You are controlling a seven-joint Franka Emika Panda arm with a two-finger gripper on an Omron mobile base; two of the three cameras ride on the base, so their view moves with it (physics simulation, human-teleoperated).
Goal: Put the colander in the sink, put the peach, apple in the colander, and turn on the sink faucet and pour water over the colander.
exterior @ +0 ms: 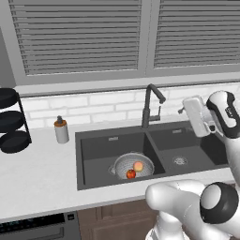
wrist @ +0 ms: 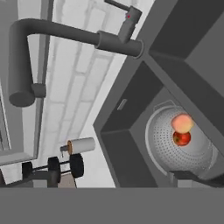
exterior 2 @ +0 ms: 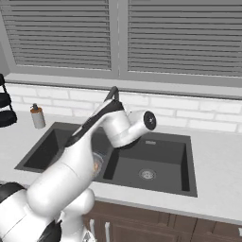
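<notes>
Colander point(exterior: 133, 166) sits in the left basin of the sink point(exterior: 93, 183), so fruit drains there. Peach point(exterior: 138, 166) and apple point(exterior: 131, 174) are inside it, touching, peach nearer the faucet side. Faucet point(exterior: 151, 105) stands behind the divider, spout hooked toward the right; no water visible, so rinse step looks not yet done. Gripper is up right of the faucet near the lever point(wrist: 127, 19), jaws apart and holding nothing, probably lining up for the handle. Soap dispenser point(exterior: 61, 130) on the counter point(exterior: 42, 183) to the left, well clear.
</notes>
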